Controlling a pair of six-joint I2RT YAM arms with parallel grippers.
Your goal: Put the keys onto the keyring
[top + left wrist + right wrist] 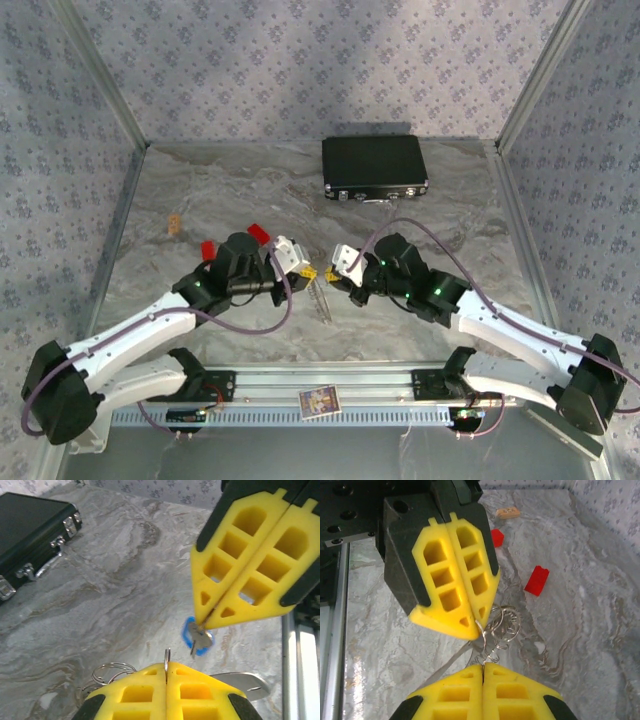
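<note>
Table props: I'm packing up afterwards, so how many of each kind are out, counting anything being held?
Red blocks: 2
Black case: 1
Tan block: 1
Blue-headed key: 1
Keyring: 1
Total: 6 that I can make out

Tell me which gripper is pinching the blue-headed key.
The right gripper: the blue key hangs from its shut yellow fingertips, whereas the left gripper is shut on the silvery keyring.

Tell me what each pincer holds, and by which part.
Left pincer: keyring, by its thin wire. Right pincer: blue key, by its upper end.
</note>
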